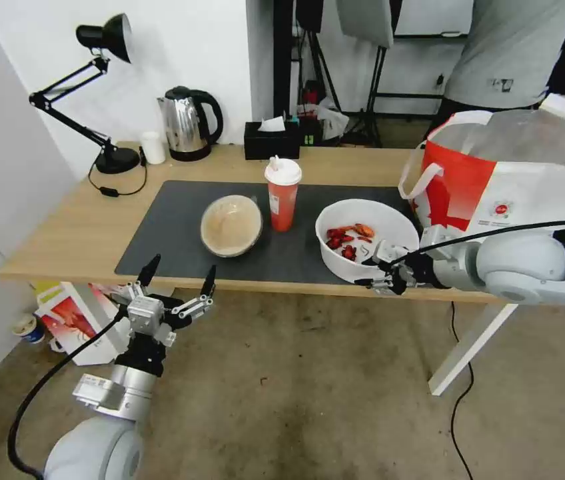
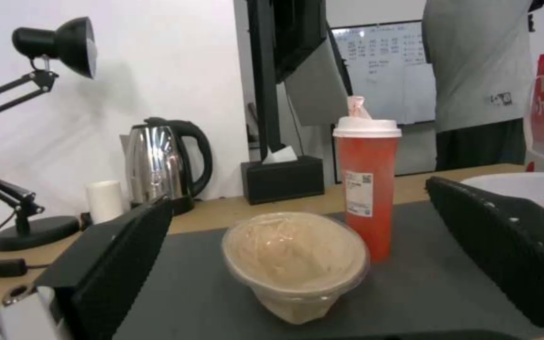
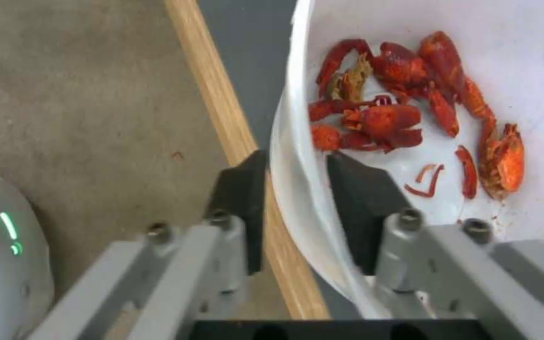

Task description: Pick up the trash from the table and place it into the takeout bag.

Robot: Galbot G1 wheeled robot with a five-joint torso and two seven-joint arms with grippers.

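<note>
- Right gripper point(image 3: 297, 189) fingers point(image 3: 360, 198) are straddling the rim of the white bowl of crayfish shells point(image 1: 368, 248), at 3 o'clock on the surface's point(image 1: 62, 247) mat, bag-side.
- Thin-rim pinch is risking tilt and shells spilling.
- Left gripper point(image 1: 179, 283) is hovering spread wide off the front edge.

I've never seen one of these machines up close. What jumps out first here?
The right pincer straddles the near rim of the white bowl holding red food scraps, at the table's front edge on the right. Behind it stands the big red-and-white takeout bag. The left pincer hovers open before the table, facing the tan bowl and red cup.
</note>
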